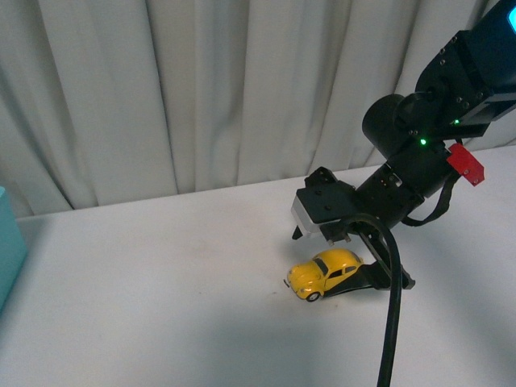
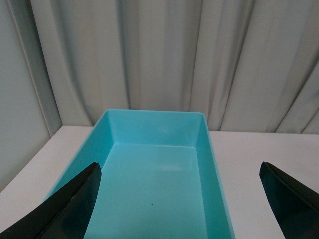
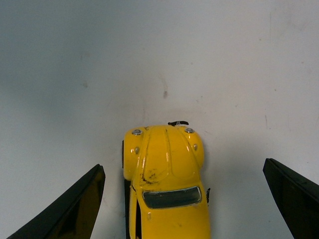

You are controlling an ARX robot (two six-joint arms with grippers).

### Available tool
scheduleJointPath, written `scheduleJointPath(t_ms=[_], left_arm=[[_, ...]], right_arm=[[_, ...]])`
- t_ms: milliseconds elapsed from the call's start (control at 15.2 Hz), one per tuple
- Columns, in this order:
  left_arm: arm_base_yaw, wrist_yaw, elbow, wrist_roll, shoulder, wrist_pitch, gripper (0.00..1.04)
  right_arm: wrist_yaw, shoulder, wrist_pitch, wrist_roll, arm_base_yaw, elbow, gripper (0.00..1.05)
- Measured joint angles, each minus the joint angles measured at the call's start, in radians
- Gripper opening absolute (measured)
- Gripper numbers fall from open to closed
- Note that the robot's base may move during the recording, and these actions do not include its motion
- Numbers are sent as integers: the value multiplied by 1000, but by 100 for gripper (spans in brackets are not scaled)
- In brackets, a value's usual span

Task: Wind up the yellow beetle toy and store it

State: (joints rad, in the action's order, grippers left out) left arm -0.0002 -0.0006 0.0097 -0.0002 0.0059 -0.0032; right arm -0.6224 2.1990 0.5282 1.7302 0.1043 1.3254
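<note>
Standing nearest, on its wheels on the white table (image 1: 161, 322): yellow beetle toy (image 1: 324, 274), nose angled toward the robot's left, untouched.

Right gripper (image 3: 183, 166): spread wide and holding nothing. It is lowered around the toy with one finger (image 3: 75, 209) off each flank, both clear of the paint. The toy's long axis runs straight out along the gripper's reach, bonnet leading, so closing the jaws would likely meet the two sides squarely. This arm is plainly the nearer one.

Left gripper (image 2: 179, 167): released and empty, poised above the teal bin (image 2: 149, 115). Nothing shows inside the bin.

Teal bin, front view: a sliver at the table's far left edge, well apart from the toy.

Pale pleated curtain (image 1: 161, 97): behind everything.

Judgement: winding not yet begun, grasp pending.
</note>
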Motion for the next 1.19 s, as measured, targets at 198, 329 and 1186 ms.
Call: scheduleJointPath(t_ms=[198,329,1186], left_arm=[[0,0,0,0,0,0,98],[0,0,0,0,0,0,98],[0,0,0,0,0,0,98]], right_arm=[[47,19,47,0,7,49,98],[71,26,48,0,14,63,98],[87,35,69,0,22,47,38]])
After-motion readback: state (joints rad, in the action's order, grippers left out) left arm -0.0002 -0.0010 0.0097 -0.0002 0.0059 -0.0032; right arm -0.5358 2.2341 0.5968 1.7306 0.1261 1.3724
